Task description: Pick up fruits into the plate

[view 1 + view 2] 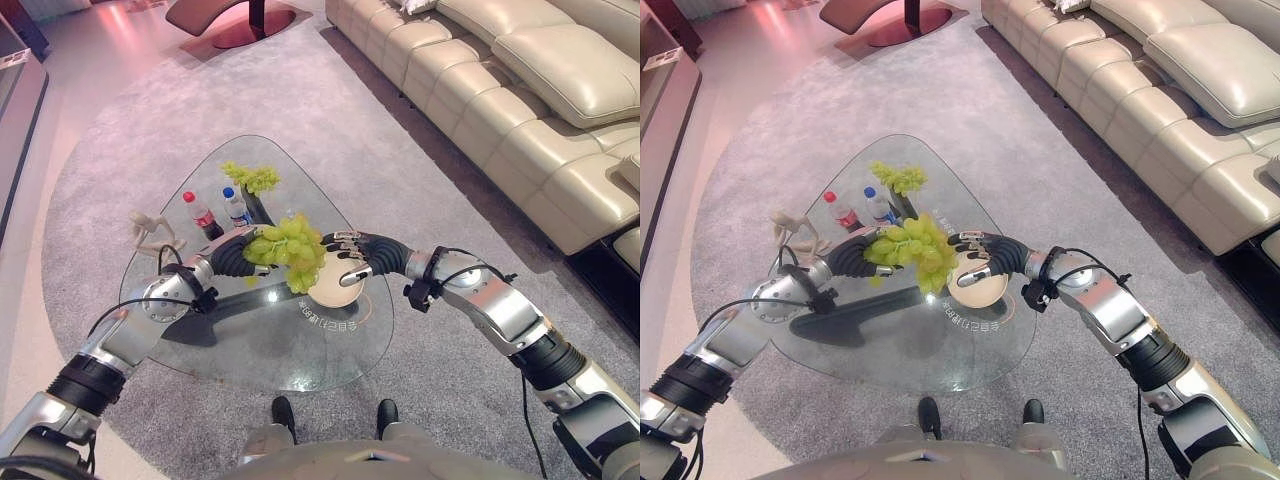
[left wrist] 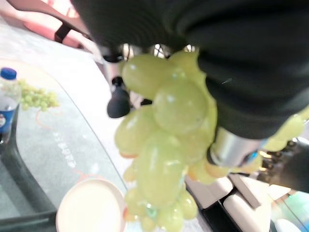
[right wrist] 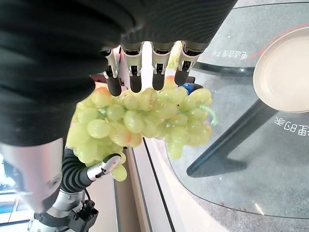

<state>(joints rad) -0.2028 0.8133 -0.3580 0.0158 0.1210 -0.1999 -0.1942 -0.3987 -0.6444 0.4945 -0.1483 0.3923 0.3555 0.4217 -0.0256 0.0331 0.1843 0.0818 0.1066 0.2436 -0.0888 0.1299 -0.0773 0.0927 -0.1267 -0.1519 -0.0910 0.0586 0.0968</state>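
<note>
My left hand is shut on a bunch of green grapes and holds it in the air high above a round cream plate on the glass table. The bunch hangs down over the plate's near-left rim. From the right, my right hand meets the bunch. Its straight fingers rest their dark tips on the top of the grapes, open. A second, smaller bunch of grapes lies at the table's far end.
Two small bottles, one red-capped and one blue-capped, stand behind the held bunch. A pale figurine stands at the table's left edge. A cream sofa runs along the right, on grey carpet.
</note>
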